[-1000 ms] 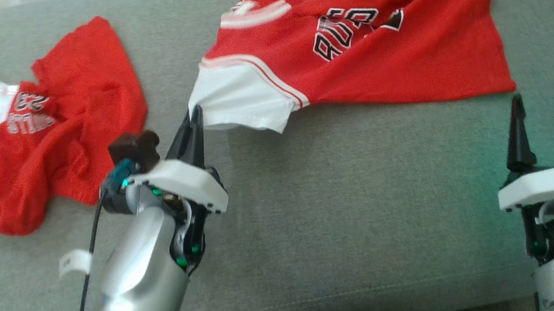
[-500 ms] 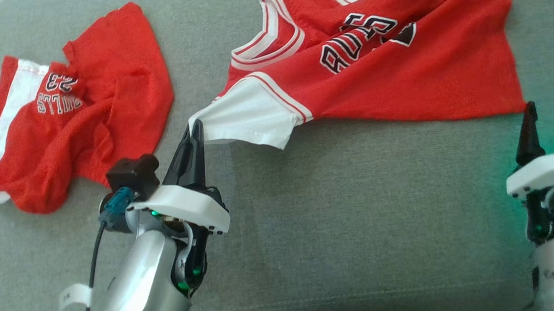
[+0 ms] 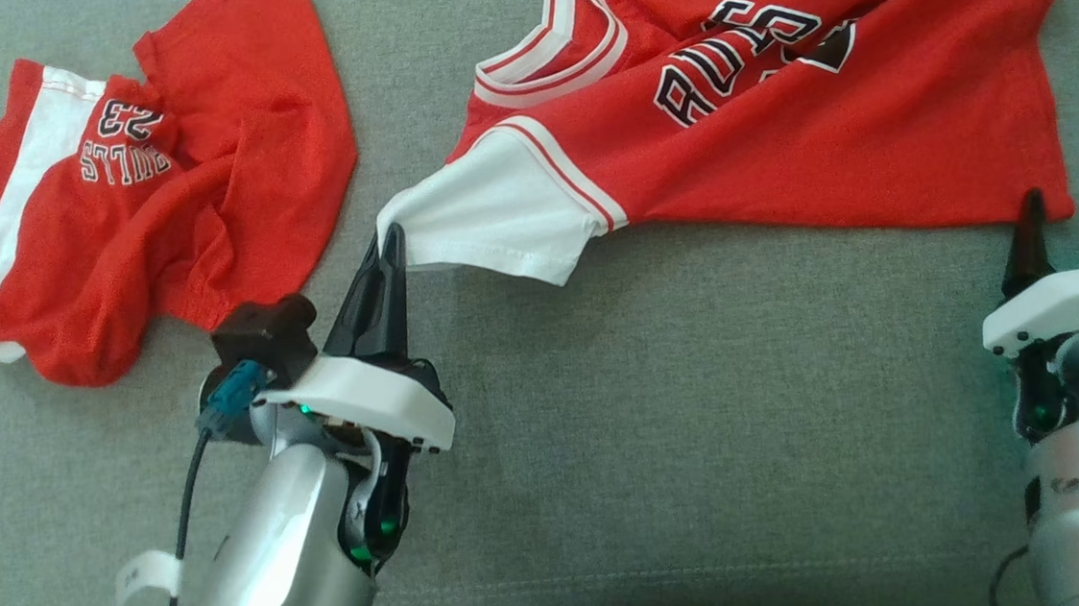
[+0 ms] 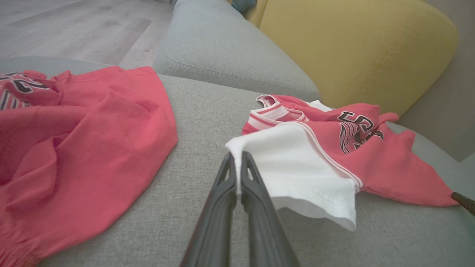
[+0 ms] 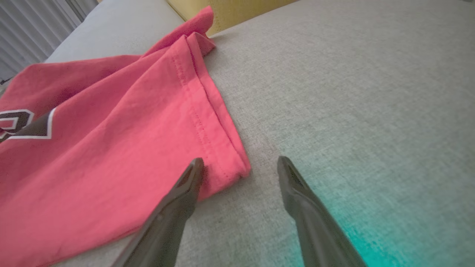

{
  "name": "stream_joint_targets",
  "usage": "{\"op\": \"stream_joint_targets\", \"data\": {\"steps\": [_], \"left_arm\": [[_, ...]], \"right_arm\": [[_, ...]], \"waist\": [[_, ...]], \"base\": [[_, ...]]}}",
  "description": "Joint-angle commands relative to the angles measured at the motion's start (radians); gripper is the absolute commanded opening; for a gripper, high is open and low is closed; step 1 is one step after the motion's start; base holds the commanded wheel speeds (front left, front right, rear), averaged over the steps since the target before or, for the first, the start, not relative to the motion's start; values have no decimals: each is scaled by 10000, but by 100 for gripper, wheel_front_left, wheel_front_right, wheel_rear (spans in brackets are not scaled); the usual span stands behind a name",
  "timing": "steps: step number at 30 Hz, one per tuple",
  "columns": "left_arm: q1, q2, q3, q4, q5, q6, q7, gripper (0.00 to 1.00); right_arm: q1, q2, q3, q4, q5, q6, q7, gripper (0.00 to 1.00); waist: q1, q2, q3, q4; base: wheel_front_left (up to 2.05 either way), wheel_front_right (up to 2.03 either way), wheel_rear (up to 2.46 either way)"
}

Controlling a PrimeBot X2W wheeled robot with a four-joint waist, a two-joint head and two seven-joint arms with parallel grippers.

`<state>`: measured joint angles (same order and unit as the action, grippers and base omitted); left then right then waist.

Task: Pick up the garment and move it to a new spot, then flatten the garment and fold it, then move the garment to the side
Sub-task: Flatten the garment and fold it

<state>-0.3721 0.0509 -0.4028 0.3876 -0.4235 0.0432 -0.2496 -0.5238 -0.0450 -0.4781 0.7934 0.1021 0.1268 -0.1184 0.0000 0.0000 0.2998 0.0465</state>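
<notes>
The left jaws, two long, smooth dark fingers (image 4: pixel 219 207), are pressed together, pinching a corner of the white sleeve (image 4: pixel 297 167) of the jersey (image 3: pixel 779 159). The sleeve's cloth is soft and matte, edged with thin red and white stripes, and it sags from the pinch with a shadow beneath it.

The right jaws stand spread at the lower right of the head view, their tapering fingers (image 5: pixel 178 207) on either side of the jersey's stitched red hem (image 5: pixel 207 122). I cannot tell whether they touch it.

The jersey lies across the upper right of the head view, rumpled in long diagonal folds, red with black lettering outlined in white and a ribbed striped neckline.

At the upper left, well apart, lie crumpled red shorts (image 3: pixel 147 209) with a white side stripe.

Everything rests on a grey sofa (image 3: pixel 703 425) of coarse woven fabric. In the left wrist view a rounded yellow cushion (image 4: pixel 352 48) fills the upper right, with pale wood floor (image 4: pixel 74 26) at the upper left.
</notes>
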Motion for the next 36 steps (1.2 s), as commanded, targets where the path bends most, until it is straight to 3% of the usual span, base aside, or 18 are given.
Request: {"op": "stream_joint_targets", "data": {"steps": [1, 2, 3, 4, 5, 13, 17, 24, 30, 36], "left_arm": [[-301, 77, 429, -340, 129, -36, -122, 0], [-309, 71, 435, -335, 138, -45, -122, 0], [-305, 65, 444, -326, 150, -53, -122, 0], [-286, 60, 453, -310, 163, -57, -122, 0], [-260, 56, 462, -298, 175, -59, -122, 0], [-20, 31, 607, -355, 192, -93, -122, 0], [257, 21, 944, -780, 176, -91, -122, 0], [-3, 4, 1309, -2106, -78, -102, -122, 0], [-561, 25, 1641, -3940, -113, 358, -47, 0], [-1300, 362, 1699, -6101, 212, 739, 913, 0]], "right_arm": [[-337, -53, 179, -85, -96, 39, -152, 100], [-401, -53, 195, 28, -96, 39, -169, 98], [-449, -53, 213, 141, -103, 39, -199, 44], [-484, -53, 228, 254, -110, 39, -234, 9], [-516, -53, 236, 362, -122, 39, -269, 0], [-663, -53, 512, 664, -8, 39, -784, 0], [-542, -53, 1524, -155, 327, 39, -1146, 0], [-105, -53, 2422, -3107, 1321, 39, -1002, 0], [442, -271, 3365, -5976, 1295, 39, 160, 0], [650, -210, 3206, -8801, 1056, 39, 1508, 0]], "waist": [[0, 0, 25, 9], [0, 0, 25, 7], [0, 0, 1, -1], [0, 0, -37, -15], [0, 0, -69, -31], [0, 0, -649, -140], [0, 0, -1398, -341], [0, 0, -2483, -605], [0, 0, -3308, -969], [0, 0, -3548, -1136]], "base": [[0, 0, 0], [0, 0, 0], [0, 0, 0], [0, 0, 0], [0, 0, 0], [0, 0, 0], [0, 0, 0], [0, 0, 0], [0, 0, 0], [0, 0, 0]]}}
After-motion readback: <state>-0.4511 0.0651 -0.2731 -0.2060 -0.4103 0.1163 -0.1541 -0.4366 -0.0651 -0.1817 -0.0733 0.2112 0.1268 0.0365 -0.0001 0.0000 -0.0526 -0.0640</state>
